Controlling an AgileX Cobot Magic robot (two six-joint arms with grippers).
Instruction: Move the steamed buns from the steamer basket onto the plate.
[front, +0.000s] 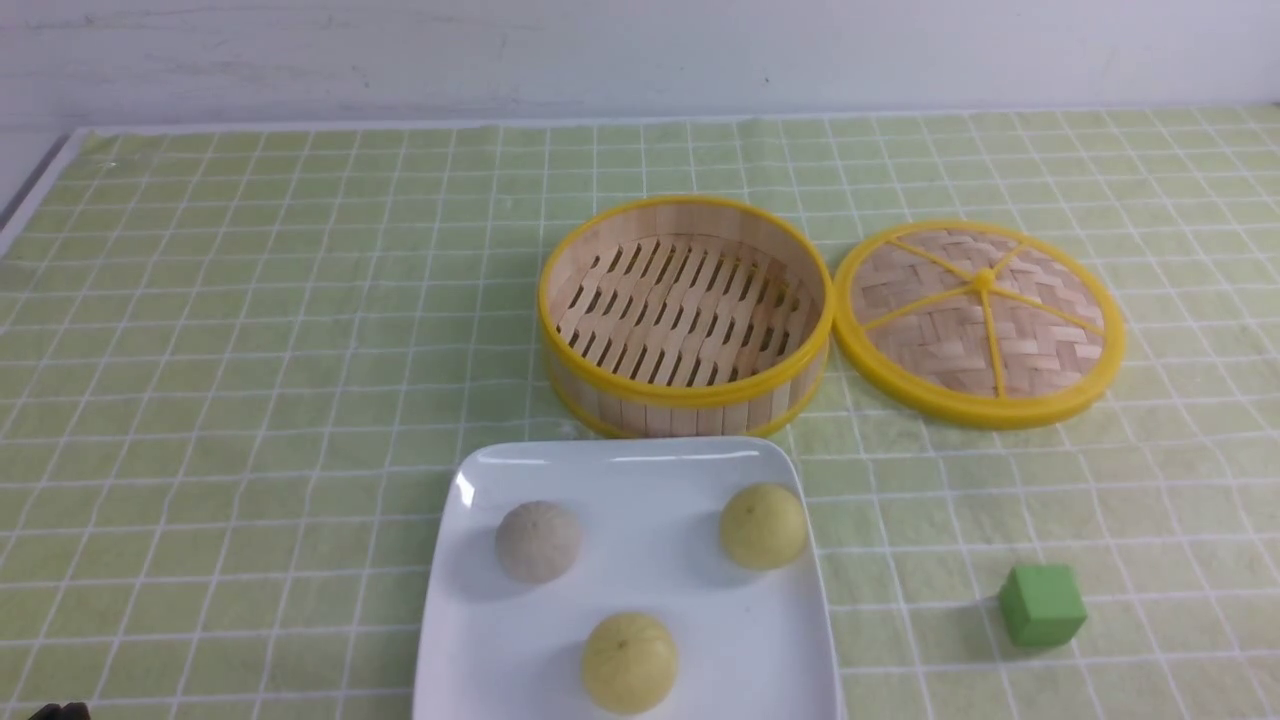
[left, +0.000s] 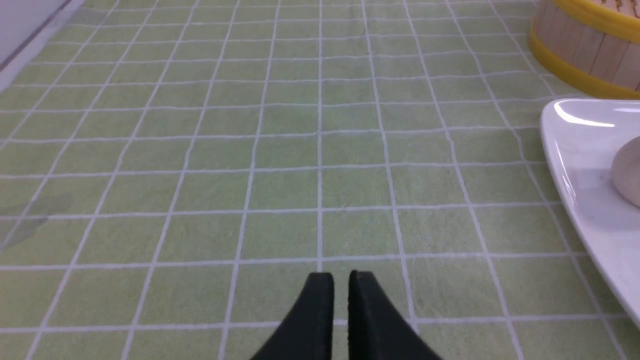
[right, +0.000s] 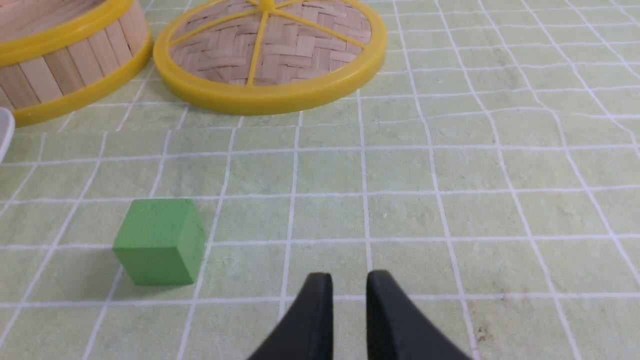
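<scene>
Looks done: all three buns (front: 628, 662) on the plate (front: 640, 465), basket (front: 686, 395) empty, both tools (left: 340, 278) (right: 348, 278) slightly parted, holding nothing.

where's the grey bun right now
In the front view the greyish-white bun sits on the white square plate, in its left half, with one yellow bun to its right and another nearer the robot.
</scene>
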